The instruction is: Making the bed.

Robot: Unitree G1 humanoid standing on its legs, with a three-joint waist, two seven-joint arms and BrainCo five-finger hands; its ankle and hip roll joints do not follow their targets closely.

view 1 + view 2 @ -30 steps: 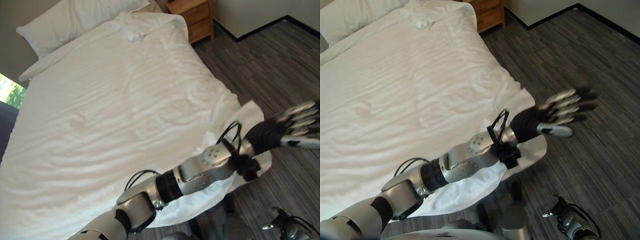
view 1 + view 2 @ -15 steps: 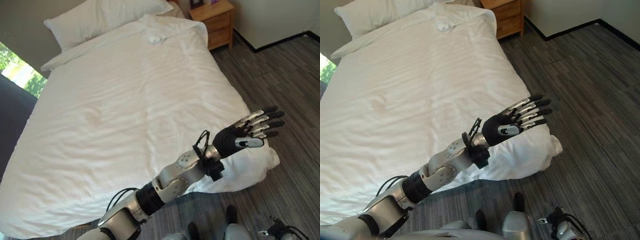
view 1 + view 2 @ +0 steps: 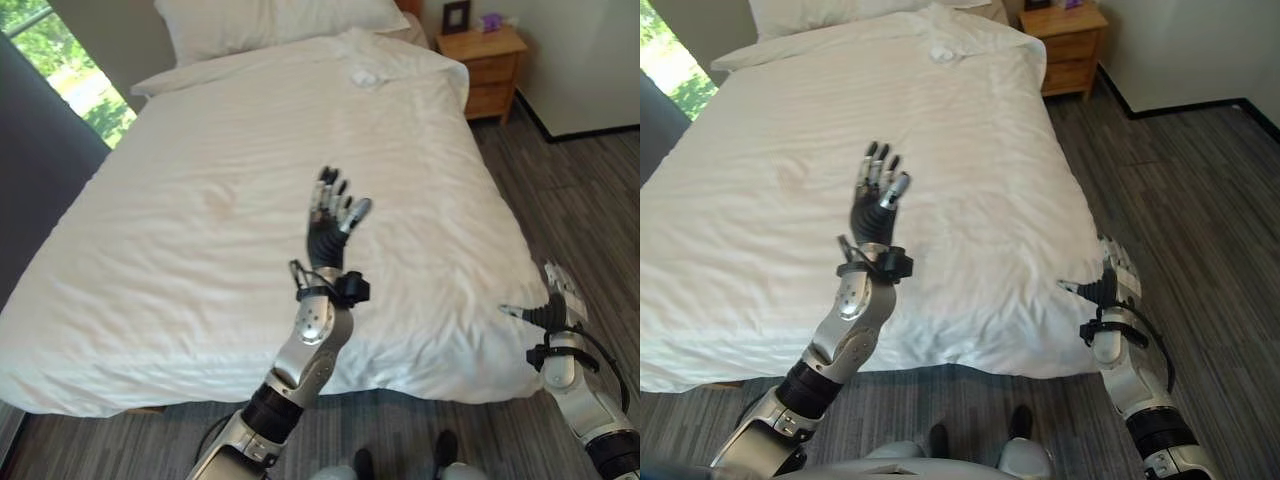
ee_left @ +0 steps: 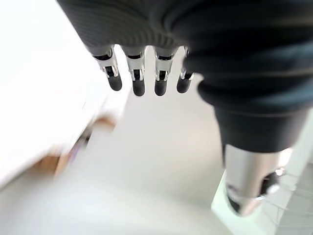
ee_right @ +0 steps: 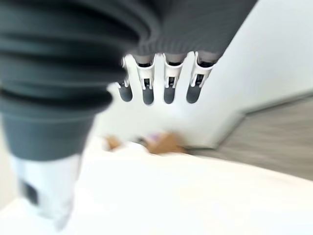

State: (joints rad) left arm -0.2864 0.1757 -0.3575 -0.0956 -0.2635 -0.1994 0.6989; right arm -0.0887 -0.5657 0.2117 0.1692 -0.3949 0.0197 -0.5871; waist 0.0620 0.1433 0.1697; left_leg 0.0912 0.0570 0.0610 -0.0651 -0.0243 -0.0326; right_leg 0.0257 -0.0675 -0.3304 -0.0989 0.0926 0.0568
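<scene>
Left hand (image 3: 333, 215): mine, raised over the white duvet (image 3: 200, 200), fingers straight, holding nothing.

Duvet: spread across the bed, pillow (image 3: 270, 20) at 12 o'clock.

Right hand (image 3: 1118, 280): at 4 o'clock by the bed's corner, fingers straight, empty.

Risk: I think dragging the corner could wrinkle the smooth top.

Writing: none legible.

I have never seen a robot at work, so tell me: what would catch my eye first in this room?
A big bed under a white duvet takes up most of the scene, with a pillow at its head and a wooden nightstand beside that end. Over the duvet the robot's left hand is raised with its fingers straight, holding nothing. Its right hand hangs open by the bed's near corner, above the dark striped floor.
</scene>
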